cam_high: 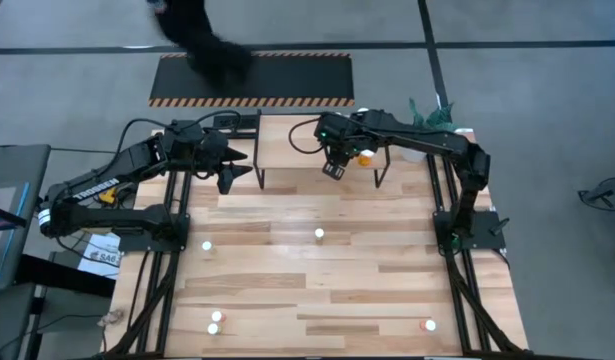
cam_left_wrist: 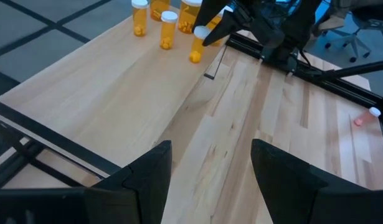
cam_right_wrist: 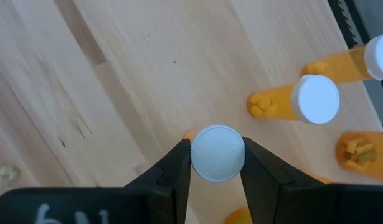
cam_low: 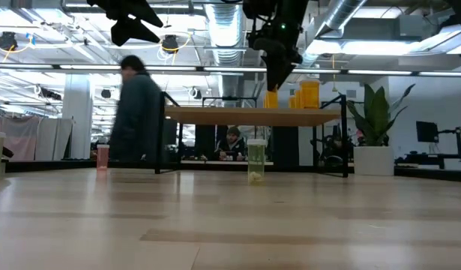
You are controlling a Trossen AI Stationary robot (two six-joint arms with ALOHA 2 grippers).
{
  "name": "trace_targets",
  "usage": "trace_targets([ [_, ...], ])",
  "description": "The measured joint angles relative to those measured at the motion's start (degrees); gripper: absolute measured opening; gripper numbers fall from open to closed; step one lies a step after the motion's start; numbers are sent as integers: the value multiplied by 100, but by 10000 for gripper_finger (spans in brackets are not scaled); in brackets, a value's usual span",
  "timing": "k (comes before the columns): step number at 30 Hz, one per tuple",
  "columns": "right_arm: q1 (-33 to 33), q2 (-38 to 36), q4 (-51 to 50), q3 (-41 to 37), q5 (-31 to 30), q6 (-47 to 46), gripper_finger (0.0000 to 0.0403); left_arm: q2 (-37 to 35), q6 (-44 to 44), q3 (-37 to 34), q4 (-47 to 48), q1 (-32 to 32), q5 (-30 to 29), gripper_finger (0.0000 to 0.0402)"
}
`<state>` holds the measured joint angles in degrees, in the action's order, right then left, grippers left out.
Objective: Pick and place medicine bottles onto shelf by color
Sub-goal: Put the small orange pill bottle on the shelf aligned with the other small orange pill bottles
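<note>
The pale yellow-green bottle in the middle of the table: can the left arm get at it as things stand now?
Probably yes. The left claw is open and holds nothing, hovering by the shelf's left end. The yellow-green bottle stands alone on bare planks, and the right claw is busy over the shelf, gripping an orange bottle.

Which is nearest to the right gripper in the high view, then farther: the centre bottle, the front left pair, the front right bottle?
From the right gripper:
1. Centre bottle, mid-table.
2. Front left pair, front left.
3. Front right bottle, front right; too close to the pair to rank.
</note>
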<state>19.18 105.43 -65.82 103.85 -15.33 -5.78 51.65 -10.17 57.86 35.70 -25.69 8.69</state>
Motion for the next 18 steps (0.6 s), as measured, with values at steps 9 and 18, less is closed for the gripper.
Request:
trace_targets([
  [9, 0, 0, -34, -2, 30, -17, 135, 0, 2, 0, 0, 0, 0, 206],
  [18, 0, 0, -16, -4, 30, -20, 145, -2, 2, 0, 0, 0, 0, 206],
])
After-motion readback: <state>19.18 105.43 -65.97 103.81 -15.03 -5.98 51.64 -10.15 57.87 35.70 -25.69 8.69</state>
